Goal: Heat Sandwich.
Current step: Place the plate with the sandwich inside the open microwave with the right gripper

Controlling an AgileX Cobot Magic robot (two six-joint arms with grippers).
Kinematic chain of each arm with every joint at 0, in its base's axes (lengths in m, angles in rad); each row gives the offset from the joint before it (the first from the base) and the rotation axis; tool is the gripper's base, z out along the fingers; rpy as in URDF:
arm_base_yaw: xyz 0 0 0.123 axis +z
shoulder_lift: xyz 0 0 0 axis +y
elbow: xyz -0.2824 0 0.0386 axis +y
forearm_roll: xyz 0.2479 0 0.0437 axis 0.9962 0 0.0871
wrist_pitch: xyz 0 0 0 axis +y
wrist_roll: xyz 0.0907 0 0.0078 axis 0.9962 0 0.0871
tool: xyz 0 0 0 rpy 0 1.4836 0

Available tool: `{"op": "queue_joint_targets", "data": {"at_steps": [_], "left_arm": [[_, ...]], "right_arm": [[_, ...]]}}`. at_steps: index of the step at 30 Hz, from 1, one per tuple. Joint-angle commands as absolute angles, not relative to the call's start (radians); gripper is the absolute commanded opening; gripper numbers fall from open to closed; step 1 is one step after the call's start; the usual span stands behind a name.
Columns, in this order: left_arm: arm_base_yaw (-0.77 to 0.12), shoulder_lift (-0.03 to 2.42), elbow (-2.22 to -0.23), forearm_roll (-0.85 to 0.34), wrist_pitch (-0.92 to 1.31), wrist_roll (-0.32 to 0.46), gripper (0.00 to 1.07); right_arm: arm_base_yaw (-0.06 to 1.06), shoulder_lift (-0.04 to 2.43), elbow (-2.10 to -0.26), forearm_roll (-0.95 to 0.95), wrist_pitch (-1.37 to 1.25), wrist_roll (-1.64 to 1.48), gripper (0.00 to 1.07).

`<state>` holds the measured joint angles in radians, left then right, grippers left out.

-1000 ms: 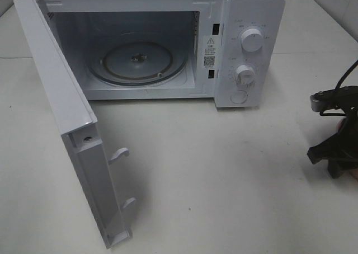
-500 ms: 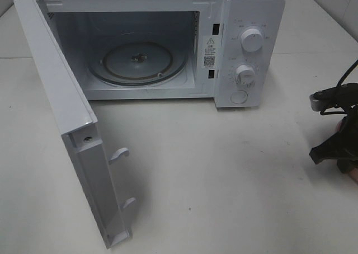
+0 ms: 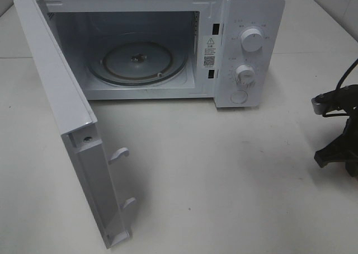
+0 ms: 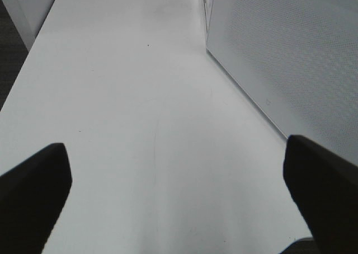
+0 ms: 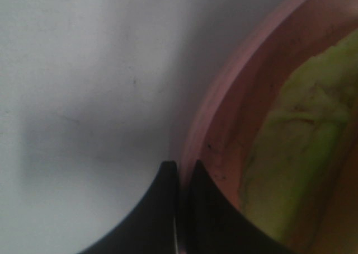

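In the right wrist view the sandwich (image 5: 296,131), pale yellow with green tints, lies on a round pink plate (image 5: 224,97). My right gripper (image 5: 180,167) is shut on the plate's rim, one dark finger outside it and one inside. In the exterior view the right gripper (image 3: 340,153) sits low at the far right edge, and the plate and sandwich are out of frame there. My left gripper (image 4: 179,198) is open over bare table beside the microwave's open door, holding nothing.
The white microwave (image 3: 251,19) stands at the back with its door (image 3: 67,125) swung wide open toward the front left. Its glass turntable (image 3: 137,61) is bare. White tabletop (image 3: 224,181) lies between the microwave and the right gripper.
The right gripper's jaws have closed onto the plate rim, and the gripper has shifted slightly to the right in the exterior view. The left gripper has stayed open.
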<state>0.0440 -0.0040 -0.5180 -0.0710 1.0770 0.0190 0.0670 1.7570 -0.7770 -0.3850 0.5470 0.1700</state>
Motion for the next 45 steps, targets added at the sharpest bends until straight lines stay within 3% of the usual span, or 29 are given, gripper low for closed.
{"op": "queue_joint_targets", "data": {"at_steps": [1,8,27,45], "left_arm": [[0.048,-0.020,-0.517,-0.069,1.072,0.019,0.98],[0.048,-0.020,-0.517,-0.069,1.072,0.019,0.98],[0.048,-0.020,-0.517,-0.069,1.072,0.019,0.98],[0.048,-0.020,-0.517,-0.069,1.072,0.019,0.98]], "right_arm": [[0.092,1.737,-0.783,-0.453,0.605,0.236,0.00],[0.149,1.676,-0.783,-0.519,0.684,0.307,0.00],[0.312,1.540,-0.759,-0.486,0.837,0.301,0.00],[0.539,1.333,-0.654,-0.476,0.898,0.301,0.00]]}}
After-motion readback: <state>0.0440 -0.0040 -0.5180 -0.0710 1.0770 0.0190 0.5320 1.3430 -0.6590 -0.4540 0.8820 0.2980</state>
